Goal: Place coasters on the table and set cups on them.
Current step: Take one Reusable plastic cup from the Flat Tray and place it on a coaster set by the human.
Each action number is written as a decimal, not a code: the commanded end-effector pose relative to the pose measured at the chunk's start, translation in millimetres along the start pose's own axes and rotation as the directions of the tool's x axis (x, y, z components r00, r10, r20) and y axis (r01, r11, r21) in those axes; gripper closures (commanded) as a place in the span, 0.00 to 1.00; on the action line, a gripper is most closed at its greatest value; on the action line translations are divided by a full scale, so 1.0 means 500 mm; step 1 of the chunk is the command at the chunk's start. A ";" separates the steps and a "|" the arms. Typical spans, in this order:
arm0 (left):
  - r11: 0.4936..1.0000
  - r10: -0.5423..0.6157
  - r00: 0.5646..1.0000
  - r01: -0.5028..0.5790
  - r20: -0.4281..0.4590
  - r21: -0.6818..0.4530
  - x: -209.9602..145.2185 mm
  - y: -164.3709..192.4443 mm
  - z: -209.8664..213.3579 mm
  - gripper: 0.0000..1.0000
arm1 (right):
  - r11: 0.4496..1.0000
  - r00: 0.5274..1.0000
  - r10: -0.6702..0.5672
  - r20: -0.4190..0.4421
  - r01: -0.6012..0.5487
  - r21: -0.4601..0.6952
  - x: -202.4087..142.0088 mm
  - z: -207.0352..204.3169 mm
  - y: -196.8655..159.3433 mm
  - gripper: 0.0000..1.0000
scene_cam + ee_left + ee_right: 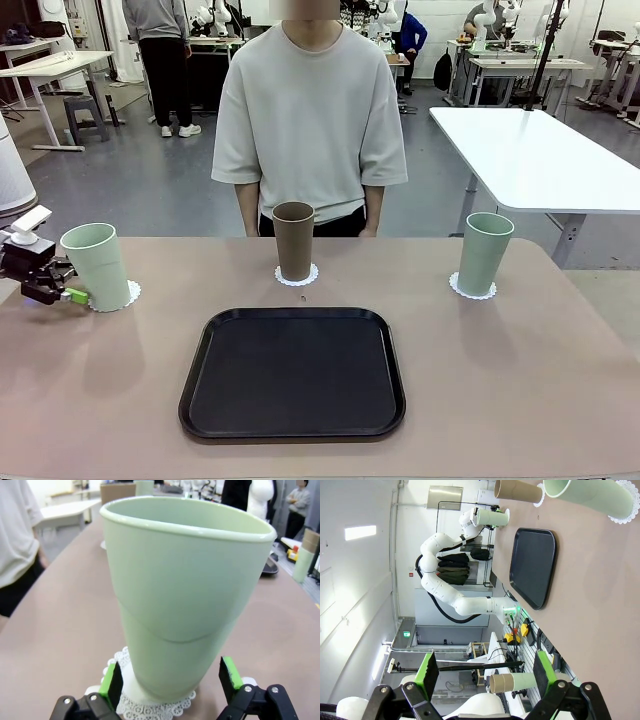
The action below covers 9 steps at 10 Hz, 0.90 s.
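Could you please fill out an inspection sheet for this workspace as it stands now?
Surface: beige table, dry and flat.
Job's things: three cups upright, each on a coaster: left mint cup on left coaster, brown cup on middle coaster, right mint cup on right coaster.
Clutter: black tray at the near middle, nothing on it.
Grippers: left gripper open, fingers either side of the left mint cup's base, not touching; right gripper open, off the table, holding nothing.
Cables: nothing seen on the table.
Surroundings: person standing at the far edge; white table beyond.
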<state>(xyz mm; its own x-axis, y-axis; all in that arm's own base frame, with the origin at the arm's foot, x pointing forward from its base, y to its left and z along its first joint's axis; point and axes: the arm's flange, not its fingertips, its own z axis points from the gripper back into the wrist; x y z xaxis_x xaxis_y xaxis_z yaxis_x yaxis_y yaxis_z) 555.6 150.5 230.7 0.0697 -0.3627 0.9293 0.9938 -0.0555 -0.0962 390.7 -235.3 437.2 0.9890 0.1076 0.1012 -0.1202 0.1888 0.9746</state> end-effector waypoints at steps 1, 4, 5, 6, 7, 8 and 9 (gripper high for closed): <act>1.000 0.028 0.998 -0.028 -0.056 -0.005 0.016 -0.010 0.013 0.00 | 1.000 1.000 -0.005 0.007 0.005 0.006 0.003 -0.001 0.004 0.00; 0.999 0.046 0.987 -0.042 -0.155 0.027 0.029 -0.027 0.045 0.00 | 1.000 1.000 -0.005 0.007 0.005 0.006 0.003 -0.001 0.004 0.00; 0.997 0.070 0.975 -0.060 -0.209 0.053 0.042 -0.039 0.063 0.00 | 1.000 1.000 -0.005 0.007 0.005 0.006 0.003 -0.001 0.004 0.00; 0.992 0.093 0.954 -0.063 -0.284 0.113 0.085 -0.065 0.087 0.00 | 1.000 1.000 -0.005 0.007 0.005 0.006 0.003 -0.001 0.004 0.00; 0.983 0.132 0.923 -0.075 -0.361 0.169 0.139 -0.094 0.101 0.00 | 1.000 1.000 -0.005 0.007 0.005 0.006 0.003 -0.001 0.004 0.00; 0.970 0.189 0.871 -0.094 -0.453 0.226 0.208 -0.124 0.106 0.00 | 1.000 1.000 -0.005 0.007 0.005 0.006 0.003 -0.001 0.004 0.00; 0.947 0.253 0.816 -0.100 -0.519 0.305 0.286 -0.153 0.098 0.00 | 1.000 1.000 -0.005 0.007 0.005 0.006 0.003 -0.001 0.004 0.00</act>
<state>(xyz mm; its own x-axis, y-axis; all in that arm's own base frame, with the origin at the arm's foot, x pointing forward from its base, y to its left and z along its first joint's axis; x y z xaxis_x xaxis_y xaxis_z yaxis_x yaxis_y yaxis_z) 521.2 183.9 358.4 0.1751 -0.7284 0.6624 0.9806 0.1892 -0.0512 391.0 -235.0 437.1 0.9890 0.1084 0.1011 -0.1203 0.1886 0.9747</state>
